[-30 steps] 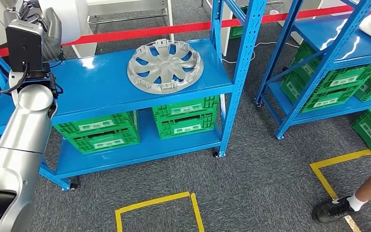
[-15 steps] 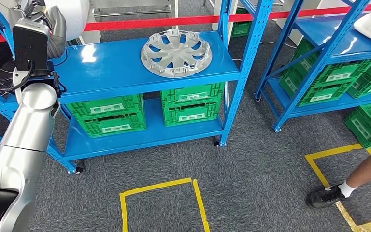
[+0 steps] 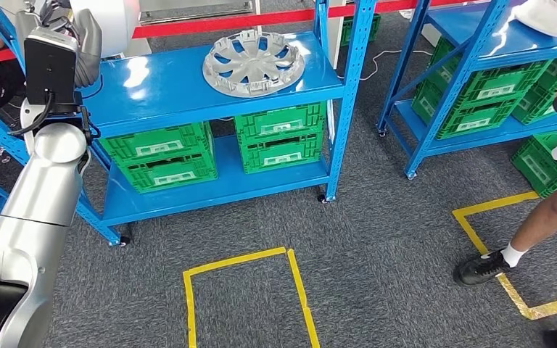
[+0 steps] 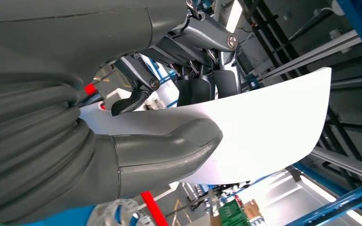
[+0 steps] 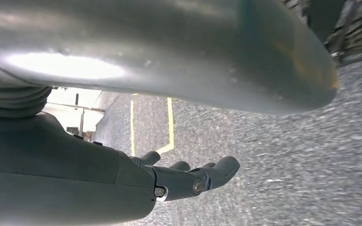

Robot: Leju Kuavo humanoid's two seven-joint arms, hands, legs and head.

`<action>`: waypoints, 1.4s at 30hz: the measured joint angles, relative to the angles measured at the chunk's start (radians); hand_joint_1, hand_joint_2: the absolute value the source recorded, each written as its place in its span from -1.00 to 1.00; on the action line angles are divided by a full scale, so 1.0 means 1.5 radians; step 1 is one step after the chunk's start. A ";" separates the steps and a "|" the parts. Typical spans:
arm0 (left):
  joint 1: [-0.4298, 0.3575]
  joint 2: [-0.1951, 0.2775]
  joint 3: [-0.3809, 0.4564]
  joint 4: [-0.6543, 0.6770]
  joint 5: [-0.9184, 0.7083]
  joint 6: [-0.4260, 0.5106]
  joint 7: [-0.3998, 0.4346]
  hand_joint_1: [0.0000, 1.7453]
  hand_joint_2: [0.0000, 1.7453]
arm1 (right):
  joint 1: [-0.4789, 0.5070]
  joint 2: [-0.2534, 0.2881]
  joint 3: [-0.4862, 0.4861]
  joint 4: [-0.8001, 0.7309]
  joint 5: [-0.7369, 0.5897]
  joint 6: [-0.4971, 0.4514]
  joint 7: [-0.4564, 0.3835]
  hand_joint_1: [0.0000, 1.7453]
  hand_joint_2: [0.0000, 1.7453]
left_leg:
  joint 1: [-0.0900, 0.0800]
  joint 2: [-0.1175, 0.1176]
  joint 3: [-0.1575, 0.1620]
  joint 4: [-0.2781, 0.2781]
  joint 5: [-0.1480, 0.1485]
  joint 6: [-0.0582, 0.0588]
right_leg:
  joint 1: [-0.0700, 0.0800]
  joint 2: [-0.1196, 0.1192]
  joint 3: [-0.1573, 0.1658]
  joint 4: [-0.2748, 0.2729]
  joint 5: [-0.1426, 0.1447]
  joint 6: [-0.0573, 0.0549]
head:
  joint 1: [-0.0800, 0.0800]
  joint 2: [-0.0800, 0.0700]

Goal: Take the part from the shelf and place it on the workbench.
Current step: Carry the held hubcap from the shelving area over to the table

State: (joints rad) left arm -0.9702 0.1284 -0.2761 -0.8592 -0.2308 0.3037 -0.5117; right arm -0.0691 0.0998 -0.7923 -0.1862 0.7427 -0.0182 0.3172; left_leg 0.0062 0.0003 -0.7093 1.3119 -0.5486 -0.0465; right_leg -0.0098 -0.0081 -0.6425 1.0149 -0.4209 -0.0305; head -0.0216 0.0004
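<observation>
High at the far left of the head view, my left hand (image 3: 81, 35) is raised and grips a white curved part (image 3: 113, 20). In the left wrist view the thumb (image 4: 169, 150) presses on one face of the white part (image 4: 268, 122) and the dark fingers (image 4: 202, 87) lie on the other. A silver hubcap (image 3: 254, 63) lies flat on the top board of the blue shelf (image 3: 167, 90), to the right of my left arm. My right hand (image 5: 188, 179) hangs over grey carpet, its fingers loosely extended and holding nothing.
Green crates (image 3: 167, 156) fill the shelf's lower board. A second blue shelf (image 3: 508, 40) with more crates stands at the right. A person's leg and shoe (image 3: 508, 254) are at the right edge. Yellow tape squares (image 3: 243, 257) mark the carpet, and a red barrier tape (image 3: 217, 23) runs behind.
The whole scene has shifted with the camera. The person at the right has come further into view. My left hand keeps its hold on the white part.
</observation>
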 joint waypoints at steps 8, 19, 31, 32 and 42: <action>-0.005 0.000 -0.002 -0.001 0.000 0.000 -0.002 1.00 1.00 | 0.002 0.000 -0.001 0.000 0.000 0.003 -0.001 -1.00 -1.00 | -0.004 0.000 0.143 -0.205 0.008 0.031 | -0.003 0.001 -0.037 0.001 0.045 0.031 | 0.000 0.000; 0.019 0.038 -0.003 -0.030 0.015 0.009 -0.001 1.00 1.00 | 0.001 0.001 -0.003 0.000 0.006 0.022 -0.002 -1.00 -1.00 | -0.006 0.002 0.032 -0.187 0.094 0.036 | 0.000 0.005 0.054 0.055 -0.061 0.026 | 0.003 0.000; 0.032 0.065 -0.003 -0.039 0.021 0.012 0.000 1.00 1.00 | 0.000 0.002 -0.005 0.000 0.002 0.036 -0.002 -1.00 -1.00 | 0.001 0.001 0.005 -0.005 0.009 -0.001 | -0.001 0.001 -0.009 -0.001 0.007 0.002 | 0.000 0.000; 0.032 0.065 -0.003 -0.039 0.021 0.012 -0.001 1.00 1.00 | 0.000 0.002 -0.006 0.000 0.001 0.038 -0.002 -1.00 -1.00 | 0.002 0.001 0.037 -0.037 0.026 -0.001 | -0.001 0.000 -0.019 0.001 0.015 0.004 | 0.000 0.000; 0.029 0.068 -0.005 -0.042 0.021 0.012 -0.007 1.00 1.00 | 0.003 0.004 -0.017 0.000 -0.001 0.042 -0.007 -1.00 -1.00 | -0.001 0.003 0.110 -0.208 0.039 0.046 | -0.003 0.004 -0.075 0.096 -0.053 0.040 | 0.004 0.000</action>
State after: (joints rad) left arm -0.9263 0.2304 -0.2829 -0.9224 -0.1990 0.3222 -0.5216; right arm -0.0642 0.1051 -0.8174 -0.1862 0.7405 0.0449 0.3062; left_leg 0.0041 0.0044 -0.5450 0.9998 -0.4906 0.0227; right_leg -0.0136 -0.0021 -0.7549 1.1588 -0.4998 0.0294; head -0.0157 0.0004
